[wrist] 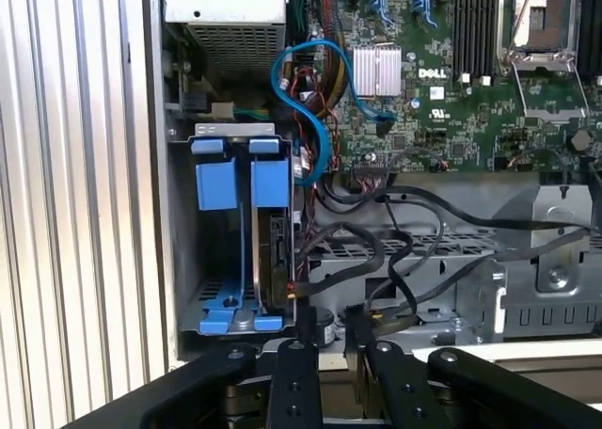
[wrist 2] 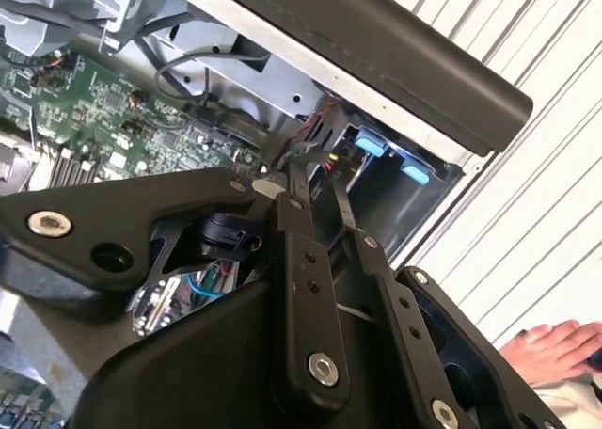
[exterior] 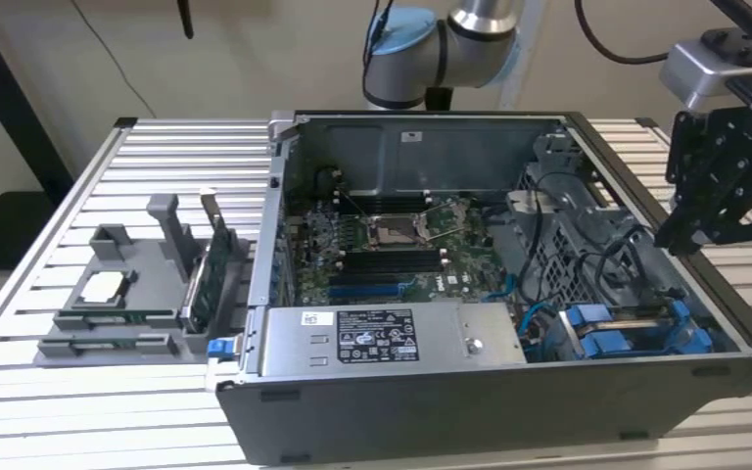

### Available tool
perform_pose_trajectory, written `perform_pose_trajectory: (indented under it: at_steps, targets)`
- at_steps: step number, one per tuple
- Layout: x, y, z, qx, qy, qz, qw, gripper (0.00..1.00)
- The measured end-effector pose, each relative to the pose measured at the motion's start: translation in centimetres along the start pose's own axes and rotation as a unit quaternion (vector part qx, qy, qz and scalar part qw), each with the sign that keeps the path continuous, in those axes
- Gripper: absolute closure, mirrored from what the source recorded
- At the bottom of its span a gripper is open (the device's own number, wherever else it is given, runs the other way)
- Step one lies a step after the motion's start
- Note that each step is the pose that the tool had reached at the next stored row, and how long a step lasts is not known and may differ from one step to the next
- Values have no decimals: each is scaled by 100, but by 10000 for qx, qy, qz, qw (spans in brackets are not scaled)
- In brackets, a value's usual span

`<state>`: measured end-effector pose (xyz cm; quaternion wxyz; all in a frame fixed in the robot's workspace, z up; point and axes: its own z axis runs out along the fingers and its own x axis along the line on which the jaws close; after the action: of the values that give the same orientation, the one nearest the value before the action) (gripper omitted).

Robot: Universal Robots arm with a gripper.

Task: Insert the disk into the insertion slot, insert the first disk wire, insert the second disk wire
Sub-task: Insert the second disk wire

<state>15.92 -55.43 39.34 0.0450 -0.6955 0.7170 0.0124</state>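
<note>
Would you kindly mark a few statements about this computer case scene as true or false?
1. The gripper hangs over the case at its edge on the exterior view's right. True.
2. The disk lies outside the case. False: the disk sits in the insertion slot, inside the case.
3. A person's hand appears in the second wrist view. True.
4. The grey holder with green cards stands on the exterior view's right of the case. False: the holder and cards stand on its left.
5. The case is closed. False: it is open, its motherboard exposed.
</note>
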Motion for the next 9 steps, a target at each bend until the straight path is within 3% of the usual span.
perform_pose_trajectory:
  at_steps: [9]
  targets:
    - [-167,-42,12,-23,2,2,10000,73]
